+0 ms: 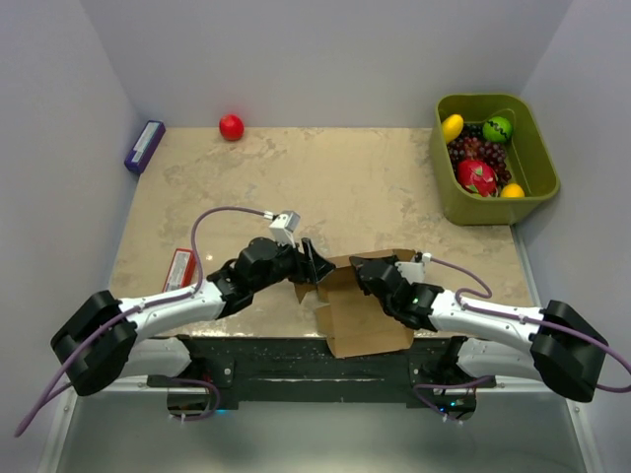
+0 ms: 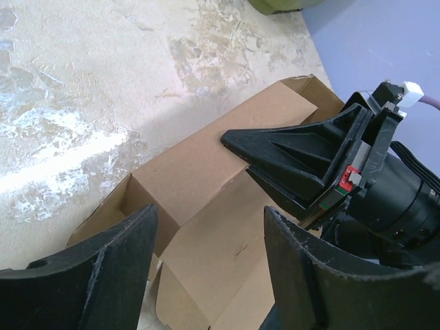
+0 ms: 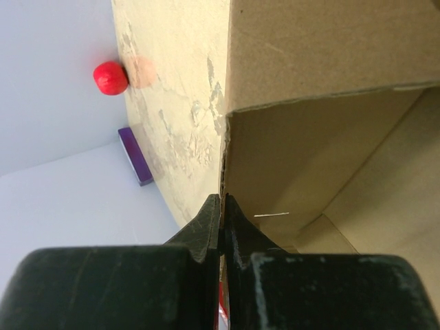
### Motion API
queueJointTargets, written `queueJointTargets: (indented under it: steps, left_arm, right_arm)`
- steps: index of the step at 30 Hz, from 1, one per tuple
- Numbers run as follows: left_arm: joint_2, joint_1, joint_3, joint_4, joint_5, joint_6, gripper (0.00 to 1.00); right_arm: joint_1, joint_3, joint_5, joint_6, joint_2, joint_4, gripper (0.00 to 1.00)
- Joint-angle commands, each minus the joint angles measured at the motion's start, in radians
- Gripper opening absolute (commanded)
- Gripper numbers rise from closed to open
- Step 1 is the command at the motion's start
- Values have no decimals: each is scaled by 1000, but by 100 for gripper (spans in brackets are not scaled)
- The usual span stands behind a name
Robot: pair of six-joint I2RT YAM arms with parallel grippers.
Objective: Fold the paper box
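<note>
Far left on the counter (image 1: 375, 177): small purple box (image 1: 144, 146), flat red box (image 1: 178, 268). Left of centre: left pincer (image 2: 210, 223), spread wide at the open left end of the paper box (image 1: 367, 320). Near edge, centre: the box itself, brown, partly folded. Right: right pincer (image 3: 221, 206), pinched tight on a box wall. Far right corner: green bin (image 1: 473, 209).

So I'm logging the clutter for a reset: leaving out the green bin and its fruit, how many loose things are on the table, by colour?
Brown: 1, the paper box
Red: 2, the ball and the flat box
Purple: 1, the small box
Total: 4
</note>
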State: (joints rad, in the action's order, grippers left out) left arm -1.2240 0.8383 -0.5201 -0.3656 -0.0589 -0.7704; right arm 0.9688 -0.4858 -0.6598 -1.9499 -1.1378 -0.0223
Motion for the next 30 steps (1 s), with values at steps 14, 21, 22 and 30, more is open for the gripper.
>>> queueJointTargets:
  steps: [14, 21, 22, 30]
  left_arm:
    - [101, -106, 42, -89, -15, 95, 79]
    - [186, -271, 54, 83, 28, 172, 85]
    - [163, -277, 54, 93, 18, 187, 85]
    - [-75, -277, 75, 2, -54, 206, 83]
  right_arm:
    - [4, 124, -58, 51, 105, 98, 0]
    - [4, 135, -96, 55, 185, 48, 0]
    - [4, 135, -98, 55, 190, 47, 0]
    - [4, 144, -106, 63, 211, 51, 0]
